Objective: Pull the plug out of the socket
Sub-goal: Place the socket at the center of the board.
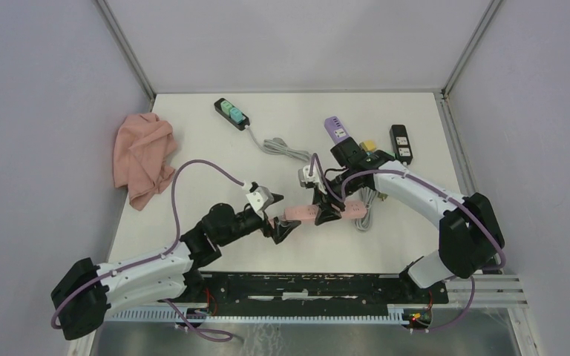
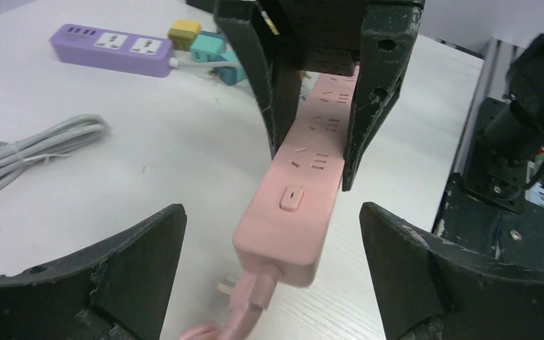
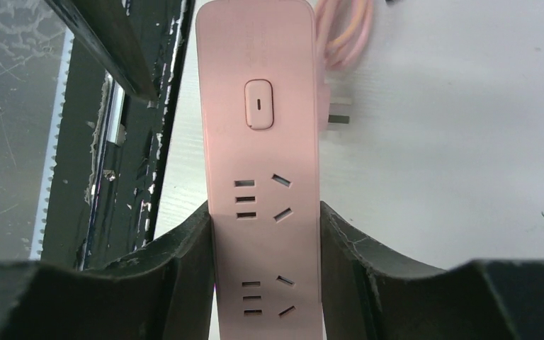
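A pink socket strip is held up above the white table by my right gripper. My right gripper is shut on its sides near the middle sockets, which are all empty. The strip's switch end sits between the wide-apart fingers of my open left gripper, which touch nothing. The pink plug lies loose on the table beside that end, its prongs bare. Its prongs also show by the strip's pink cable in the left wrist view.
A purple power strip with yellow and teal plugs lies behind. A black strip with a coiled grey cable is at the back centre, a black adapter at back right, a pink cloth at left.
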Motion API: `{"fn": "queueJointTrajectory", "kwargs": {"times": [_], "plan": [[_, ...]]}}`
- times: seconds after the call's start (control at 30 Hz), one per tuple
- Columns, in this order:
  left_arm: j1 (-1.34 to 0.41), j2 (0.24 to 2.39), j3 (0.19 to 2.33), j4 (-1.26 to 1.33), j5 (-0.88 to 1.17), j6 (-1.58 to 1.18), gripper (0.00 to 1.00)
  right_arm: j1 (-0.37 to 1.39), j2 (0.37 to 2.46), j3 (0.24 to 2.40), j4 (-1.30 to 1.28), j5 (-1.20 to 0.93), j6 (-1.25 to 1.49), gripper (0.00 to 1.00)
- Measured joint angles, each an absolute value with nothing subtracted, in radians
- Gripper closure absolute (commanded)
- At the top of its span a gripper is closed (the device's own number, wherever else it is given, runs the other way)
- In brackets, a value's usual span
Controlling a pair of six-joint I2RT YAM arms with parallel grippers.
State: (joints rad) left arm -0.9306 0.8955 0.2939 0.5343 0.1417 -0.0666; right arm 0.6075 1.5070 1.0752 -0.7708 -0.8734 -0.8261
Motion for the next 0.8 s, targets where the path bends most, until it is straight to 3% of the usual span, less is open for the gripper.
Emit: {"fn": "queueJointTrajectory", "kwargs": {"times": [0.5, 0.8], "plan": [[-0.931, 0.680, 0.463, 0.085, -0.138, -0.093, 0.00, 0.494, 1.485, 1.154, -0.772, -0.823, -0.646, 1.00], [-0.931, 0.632, 0.519, -0.085, -0.271, -0.093, 0.00, 0.461, 1.547, 1.483, -0.851, -0.757, -0.602, 1.00]]}}
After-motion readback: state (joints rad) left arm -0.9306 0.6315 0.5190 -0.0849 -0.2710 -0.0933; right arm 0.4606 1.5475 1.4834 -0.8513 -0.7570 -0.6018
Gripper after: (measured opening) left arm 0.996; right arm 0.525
